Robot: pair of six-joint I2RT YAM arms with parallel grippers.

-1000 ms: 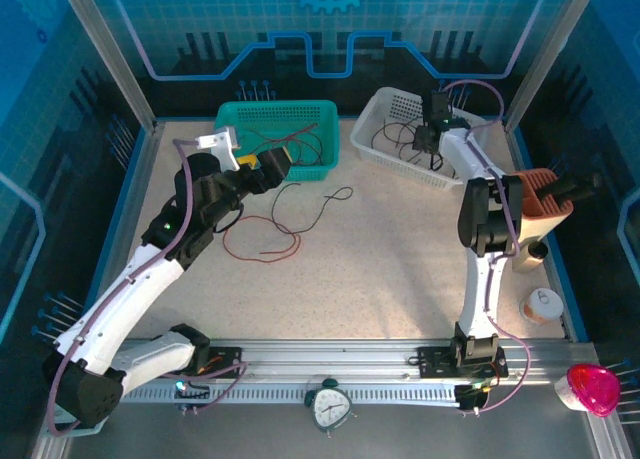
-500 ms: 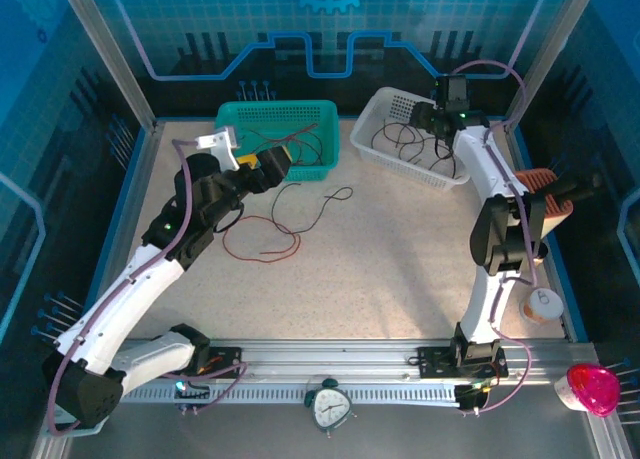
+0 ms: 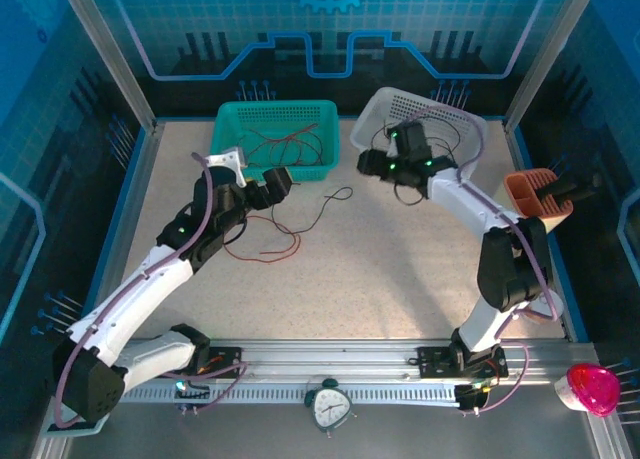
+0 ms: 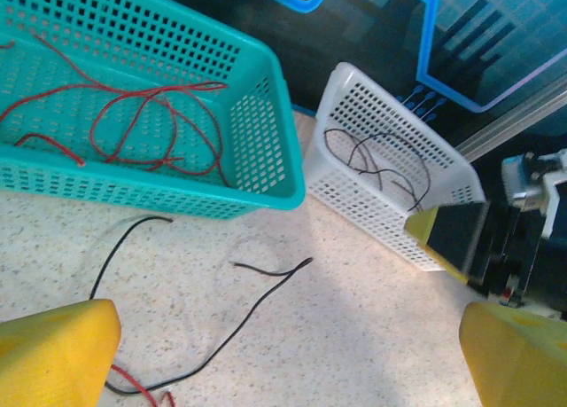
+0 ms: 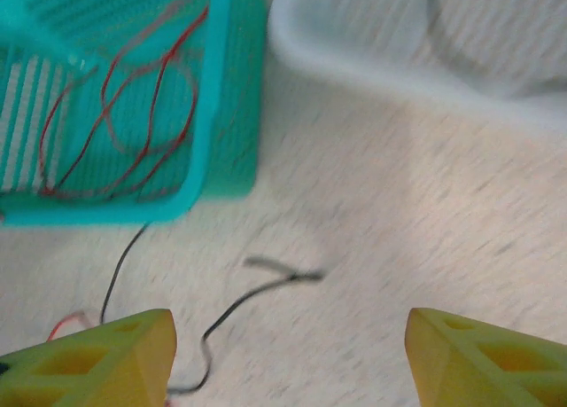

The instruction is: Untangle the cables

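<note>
Left gripper (image 4: 288,354) hangs high over the table (image 3: 380,269), fingers spread wide, nothing held. Below it is the loose red cable (image 3: 262,251), and one end of the black cable (image 4: 275,274) runs into the same spot. The two strands look crossed there, though I can't tell which lies on top.

Risk: pinching at that crossing grabs both, so lifting drags the red along and tightens the tangle instead of clearing it. Both strands are thin and flat on the table. A close could miss entirely or the tips could scrape the surface.

The black cable snakes on toward the far side, its free end lying between the two grippers. Right gripper (image 5: 292,354) is partly open and empty, over that same strand. The right wrist view is blurred, so fine aim is hard to judge.

Risk: both arms going for one cable means a finger clash or a tug from both ends.

Farthest are the teal basket (image 4: 257,185), holding red cables, and the white basket (image 4: 372,203), holding black ones.

Risk: a trailing end snags a basket wall or lands in the wrong basket.
</note>
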